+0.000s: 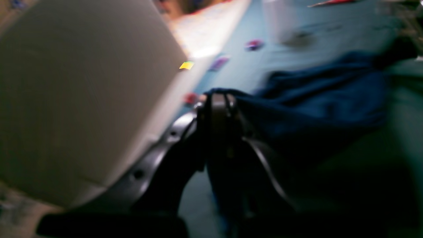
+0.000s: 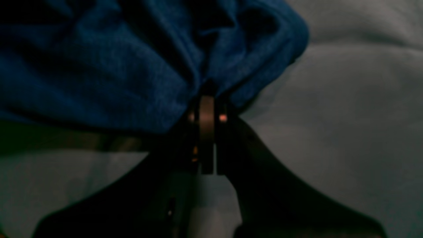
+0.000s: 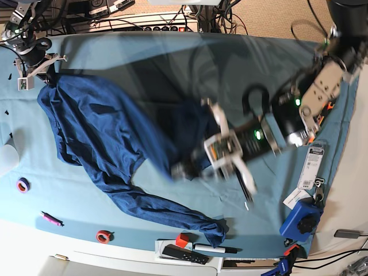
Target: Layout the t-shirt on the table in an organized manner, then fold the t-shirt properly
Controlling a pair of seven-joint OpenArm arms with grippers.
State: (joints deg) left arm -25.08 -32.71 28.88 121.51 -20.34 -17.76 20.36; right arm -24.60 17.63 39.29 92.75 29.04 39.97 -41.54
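Here both end effectors, left [image 3: 183, 170] and right [image 2: 207, 99], pinch the t-shirt [image 3: 98, 132] above the table.

Soft, matt heathered knit t-shirt [image 3: 98, 126] on smooth teal cloth-draped table [image 3: 172, 52].

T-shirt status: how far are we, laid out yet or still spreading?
Still spreading. Done: both grippers have a hold. The right gripper is shut on bunched fabric of the t-shirt, and the left gripper pinches another edge mid-table. In hand: stretching it between them; the left arm is motion-blurred. Left: flatten the wrinkled body and the trailing sleeve on the table, then every fold.
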